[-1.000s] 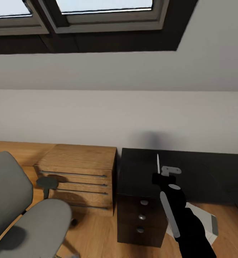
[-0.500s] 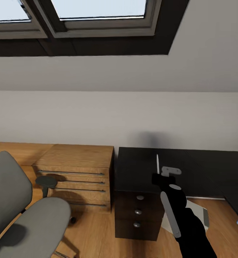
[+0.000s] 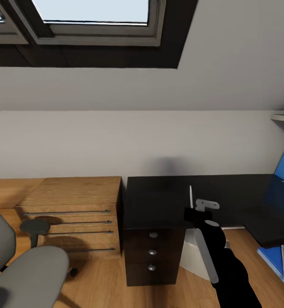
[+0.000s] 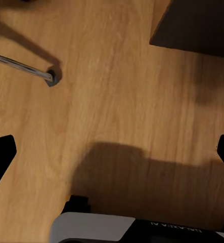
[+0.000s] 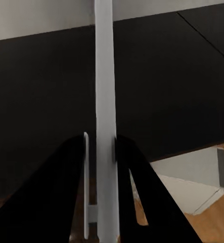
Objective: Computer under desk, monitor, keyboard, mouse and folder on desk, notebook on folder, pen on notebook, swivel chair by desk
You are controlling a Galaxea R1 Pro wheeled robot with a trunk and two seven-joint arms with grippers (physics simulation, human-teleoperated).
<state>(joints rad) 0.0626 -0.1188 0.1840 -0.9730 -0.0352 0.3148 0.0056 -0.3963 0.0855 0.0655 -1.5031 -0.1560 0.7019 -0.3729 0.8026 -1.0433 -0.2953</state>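
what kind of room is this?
Likely an attic bedroom or home office: roof windows in a sloped ceiling, a black desk, a wooden dresser, a grey swivel chair.

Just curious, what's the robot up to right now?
Right gripper shut on pen, upright over black desk. Left gripper open above floor. Nothing in the way.

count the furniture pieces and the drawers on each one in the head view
black desk: 1, with 3 knobbed drawers
wooden dresser: 1, with 4 bar handles showing
swivel chair: 1
total: 3 furniture pieces, 7 drawers
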